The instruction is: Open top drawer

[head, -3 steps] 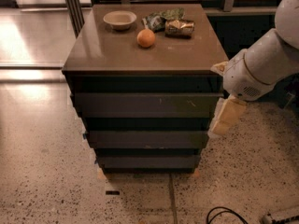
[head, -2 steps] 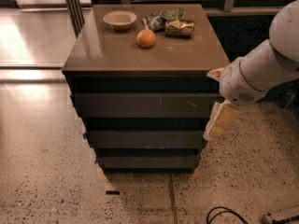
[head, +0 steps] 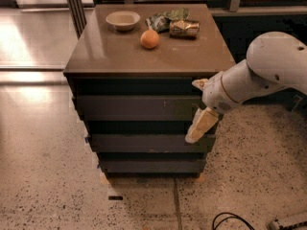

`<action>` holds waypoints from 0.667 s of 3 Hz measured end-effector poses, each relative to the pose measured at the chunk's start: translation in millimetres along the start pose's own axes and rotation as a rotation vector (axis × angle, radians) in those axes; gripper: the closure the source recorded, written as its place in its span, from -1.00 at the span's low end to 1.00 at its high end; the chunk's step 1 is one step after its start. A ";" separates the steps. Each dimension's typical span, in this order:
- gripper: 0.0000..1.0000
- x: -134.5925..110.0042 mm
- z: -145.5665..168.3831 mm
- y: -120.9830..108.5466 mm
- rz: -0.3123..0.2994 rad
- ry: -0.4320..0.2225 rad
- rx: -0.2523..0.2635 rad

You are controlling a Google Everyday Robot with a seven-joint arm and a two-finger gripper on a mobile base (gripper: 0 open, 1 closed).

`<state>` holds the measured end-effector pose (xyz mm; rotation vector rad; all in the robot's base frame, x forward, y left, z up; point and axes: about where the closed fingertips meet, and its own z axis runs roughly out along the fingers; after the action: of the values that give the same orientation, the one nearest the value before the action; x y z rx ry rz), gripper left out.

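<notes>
Bowl (head: 123,19) and orange (head: 149,39) sit on the surface (head: 96,56); a jerky pull could set the orange rolling. Below, the top drawer (head: 134,108) looks shut. At its right end the tool (head: 200,105) straddles the front, seemingly apart, and may slip off the handleless face. Actual contact is hard to make out.

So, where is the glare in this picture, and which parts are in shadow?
In the camera view, strong glare lies on the polished floor at the left, with a softer sheen on the cabinet top. The top drawer is dim, its scuffs only faint. The pale gripper, in front of that drawer's right end, is well lit.
</notes>
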<state>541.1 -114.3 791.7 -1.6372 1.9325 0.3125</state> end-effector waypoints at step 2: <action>-1.00 -2.4 23.4 -2.5 0.002 -0.042 -0.011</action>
<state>550.2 -100.5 774.7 -1.6235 1.9042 0.3559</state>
